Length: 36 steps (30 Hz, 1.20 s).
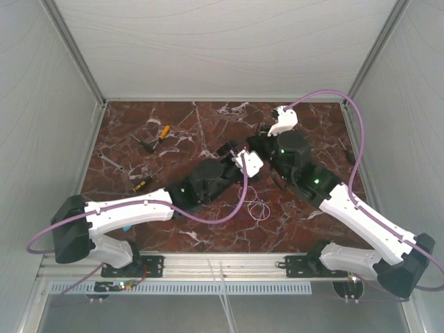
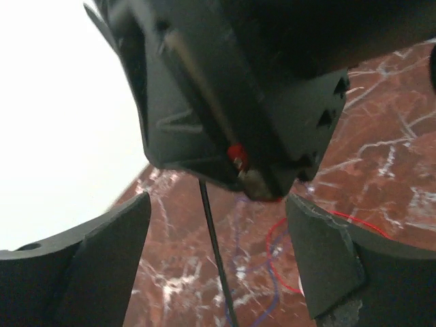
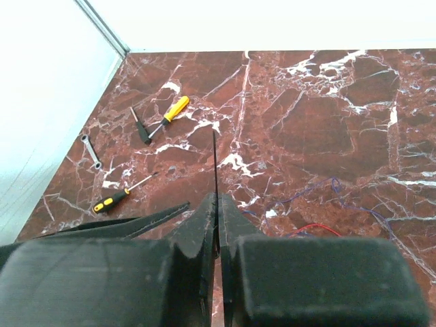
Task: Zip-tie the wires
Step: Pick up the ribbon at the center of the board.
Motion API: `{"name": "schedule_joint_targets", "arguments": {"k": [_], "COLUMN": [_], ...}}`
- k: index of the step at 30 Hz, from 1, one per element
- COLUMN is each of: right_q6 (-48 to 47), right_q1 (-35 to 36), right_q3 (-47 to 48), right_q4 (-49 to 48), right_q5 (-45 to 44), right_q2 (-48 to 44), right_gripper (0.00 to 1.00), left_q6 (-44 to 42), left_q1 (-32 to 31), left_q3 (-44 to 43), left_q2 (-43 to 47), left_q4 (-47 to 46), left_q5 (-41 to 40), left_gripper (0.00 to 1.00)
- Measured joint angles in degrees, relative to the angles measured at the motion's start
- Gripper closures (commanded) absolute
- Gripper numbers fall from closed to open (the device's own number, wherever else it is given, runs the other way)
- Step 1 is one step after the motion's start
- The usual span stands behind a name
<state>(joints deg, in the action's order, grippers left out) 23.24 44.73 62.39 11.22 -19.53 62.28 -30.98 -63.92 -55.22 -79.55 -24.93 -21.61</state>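
Wires point(image 1: 258, 208) lie in loose white and purple loops on the counter point(image 1: 201, 125), between my two arms and just on the near side of both end effectors, not lifted. Left wrist view: red loop and purple strand flat on the marble, below my right-hand finger point(image 2: 327, 259). My left end effector point(image 2: 218, 231) is released, fingers wide apart and gripping nothing. A thin black zip tie point(image 2: 214, 252) runs down through the gap and touches neither finger. Close above it hangs the black body of my right end effector point(image 3: 218, 204). That one is clenched on the zip tie, and the strip sticks out past the fingertips toward the far side. Can't tell if the zip tie touches the wires. Right wrist view: thin purple and red strands on the counter to the right of the clenched fingers. Farther out, toward the far left of the counter: small screwdriver point(image 3: 112, 201) with a yellow-and-black handle, then a wrench point(image 3: 89, 150). Beyond those, a yellow-handled screwdriver point(image 3: 174, 109) with a dark tool point(image 3: 139, 127) just beside its tip. All are well apart from the wires.
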Motion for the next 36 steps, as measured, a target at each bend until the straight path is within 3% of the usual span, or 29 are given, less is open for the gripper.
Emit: {"name": "schedule_joint_targets", "arguments": {"k": [6, 14, 24, 29, 36], "right_q6": [1.29, 11.54, 25.68, 31.61, 35.26], "right_q1": [-2.08, -9.55, -10.16, -10.21, -10.21], "right_q3": [-2.93, -8.74, -15.34, -15.76, -16.37], "right_q4": [-1.90, -2.67, -7.61, -9.70, -10.60], "right_q5": [1.22, 2.54, -3.34, -6.14, -7.30], "right_q2": [-2.97, -7.72, -10.49, -10.49, -10.75], "right_gripper": [1.00, 1.00, 1.00, 1.00, 1.00], "left_q6": [12.72, 40.04, 79.30, 92.50, 103.27], "left_q1": [0.00, 0.13, 1.05, 1.22, 1.55], "left_q3": [0.96, 6.60, 6.60, 6.64, 6.71], "left_q2": [5.46, 21.03, 23.91, 22.25, 14.88], "left_q4": [7.39, 13.33, 26.18, 25.97, 21.84], "left_q5": [1.81, -0.81, -10.49, -11.26, -12.50], "left_gripper": [0.01, 0.02, 0.20, 0.30, 0.43]}}
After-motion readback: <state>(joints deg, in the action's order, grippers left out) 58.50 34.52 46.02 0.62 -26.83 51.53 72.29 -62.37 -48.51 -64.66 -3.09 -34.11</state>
